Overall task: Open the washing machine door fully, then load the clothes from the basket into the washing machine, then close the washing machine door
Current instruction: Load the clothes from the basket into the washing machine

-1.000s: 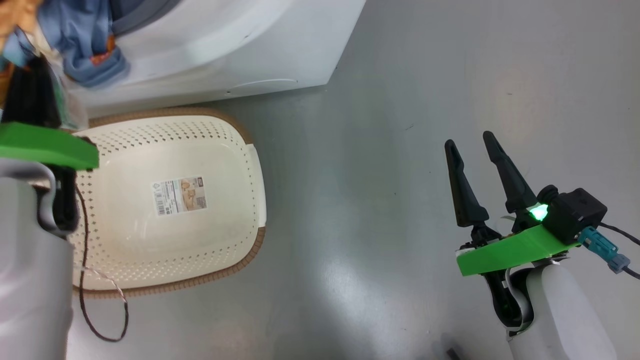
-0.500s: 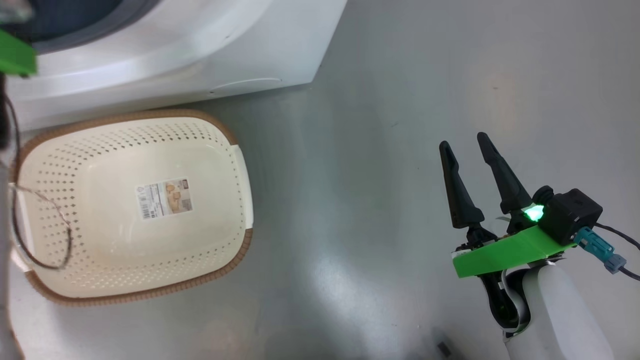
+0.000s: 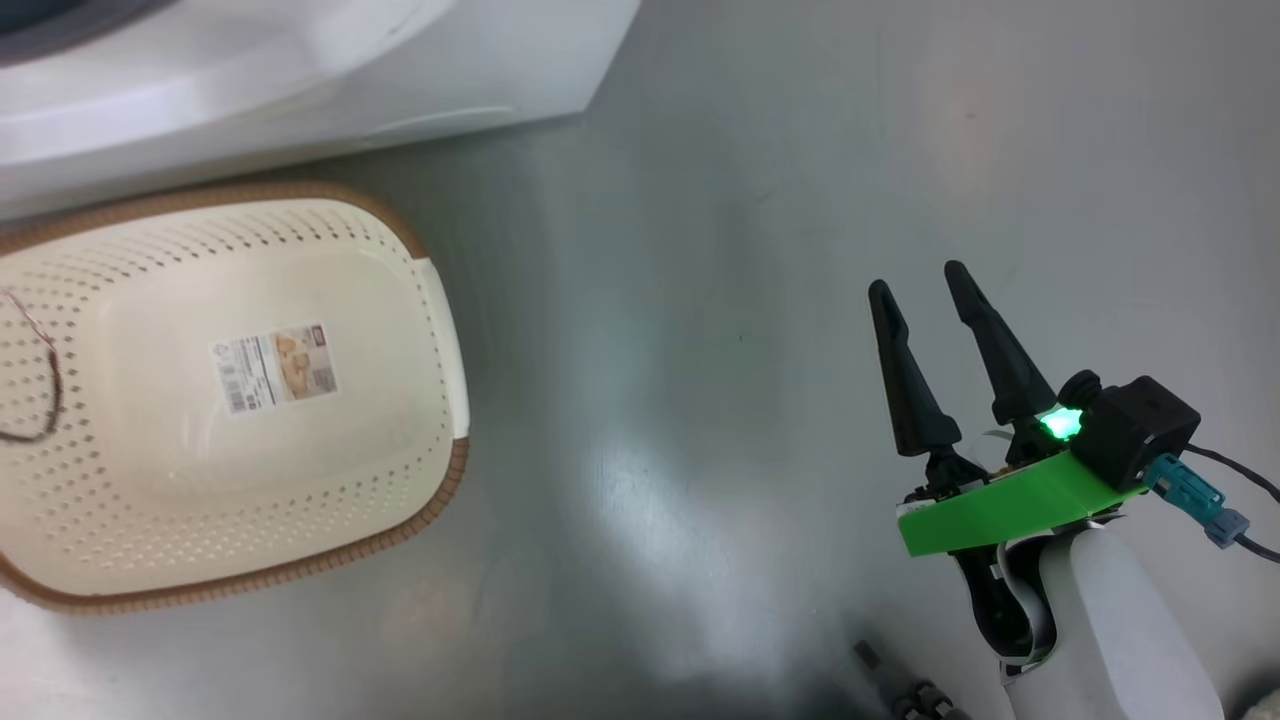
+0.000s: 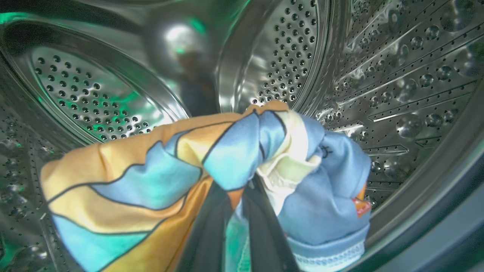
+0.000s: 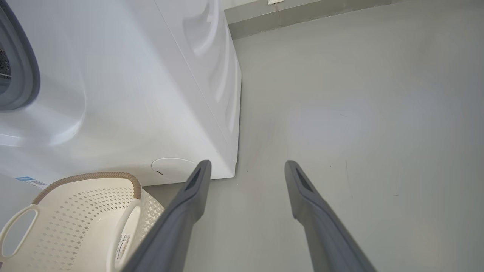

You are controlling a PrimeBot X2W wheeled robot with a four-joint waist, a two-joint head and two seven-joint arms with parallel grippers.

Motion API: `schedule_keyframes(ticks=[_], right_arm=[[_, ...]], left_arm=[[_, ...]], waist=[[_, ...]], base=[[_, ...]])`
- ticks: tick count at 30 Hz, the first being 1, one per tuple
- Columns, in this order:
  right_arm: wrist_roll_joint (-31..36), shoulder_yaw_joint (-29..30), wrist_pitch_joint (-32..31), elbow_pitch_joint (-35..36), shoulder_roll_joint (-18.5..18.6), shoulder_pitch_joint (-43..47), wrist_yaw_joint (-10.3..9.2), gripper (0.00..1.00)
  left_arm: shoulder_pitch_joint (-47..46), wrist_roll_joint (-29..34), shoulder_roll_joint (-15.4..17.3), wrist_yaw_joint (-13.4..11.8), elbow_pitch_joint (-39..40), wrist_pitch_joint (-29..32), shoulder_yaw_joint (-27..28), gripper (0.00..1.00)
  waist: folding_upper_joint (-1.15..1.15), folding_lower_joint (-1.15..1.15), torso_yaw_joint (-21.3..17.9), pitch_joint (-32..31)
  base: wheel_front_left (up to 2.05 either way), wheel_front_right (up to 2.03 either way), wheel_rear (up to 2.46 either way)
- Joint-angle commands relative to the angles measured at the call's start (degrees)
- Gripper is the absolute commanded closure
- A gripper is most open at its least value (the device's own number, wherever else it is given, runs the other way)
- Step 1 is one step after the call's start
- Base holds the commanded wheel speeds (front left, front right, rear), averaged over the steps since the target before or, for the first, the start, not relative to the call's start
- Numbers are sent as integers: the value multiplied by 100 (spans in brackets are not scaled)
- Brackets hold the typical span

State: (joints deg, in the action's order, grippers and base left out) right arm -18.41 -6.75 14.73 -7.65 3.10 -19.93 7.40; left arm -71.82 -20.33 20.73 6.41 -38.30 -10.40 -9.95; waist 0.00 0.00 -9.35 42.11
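In the left wrist view my left gripper point(image 4: 247, 186) is inside the washing machine's perforated steel drum point(image 4: 397, 75). It is shut on a bundle of the clothes point(image 4: 159, 177), light blue, orange and cream cloth that wraps over its fingertips. The basket point(image 3: 455, 480) stands on the floor before the washing machine point(image 3: 300, 80) with only a label on its base; it appears again as the basket point(image 5: 90, 219) in the right wrist view. My right gripper point(image 3: 918, 280) hangs open over bare floor, right of the basket, nothing between its fingers point(image 5: 196, 189). The washing machine door is out of view.
Grey floor point(image 3: 700, 300) stretches right of the washing machine point(image 5: 132, 94) and the basket. A round hatch point(image 5: 172, 168) sits at the machine's lower corner. A thin dark cable point(image 3: 45, 380) loops over the basket's left side. Small dark parts point(image 3: 900, 680) lie near the bottom edge.
The head camera has shifted, sliding the basket and machine leftward in the picture. My left arm with the clothes has gone up out of the head view. The right gripper has stayed open but moved a little.
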Motion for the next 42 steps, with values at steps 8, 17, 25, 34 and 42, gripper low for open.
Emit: schedule_keyframes(ticks=[8,17,25,34,42], right_arm=[[-120,-193,27,244,-23,162,9,0],[-123,-353,27,311,-23,169,9,0],[-143,-431,27,328,-23,194,9,0],[-167,-443,27,322,-23,250,9,0],[-140,-393,27,312,-23,241,9,0]], left_arm=[[-800,-34,479,95,-127,-177,-183,100],[-1516,-129,904,106,-158,-409,-356,100],[-1956,-305,1094,107,-540,-306,-650,100],[-2128,-645,1221,107,-1222,252,-1047,100],[-2201,-578,1189,83,-1512,-252,-1096,0]], waist=[[0,0,-129,524],[0,0,-295,779],[0,0,-375,841],[0,0,-423,907],[0,0,-371,857]], base=[[0,0,0],[0,0,0],[0,0,0],[0,0,0],[0,0,0]])
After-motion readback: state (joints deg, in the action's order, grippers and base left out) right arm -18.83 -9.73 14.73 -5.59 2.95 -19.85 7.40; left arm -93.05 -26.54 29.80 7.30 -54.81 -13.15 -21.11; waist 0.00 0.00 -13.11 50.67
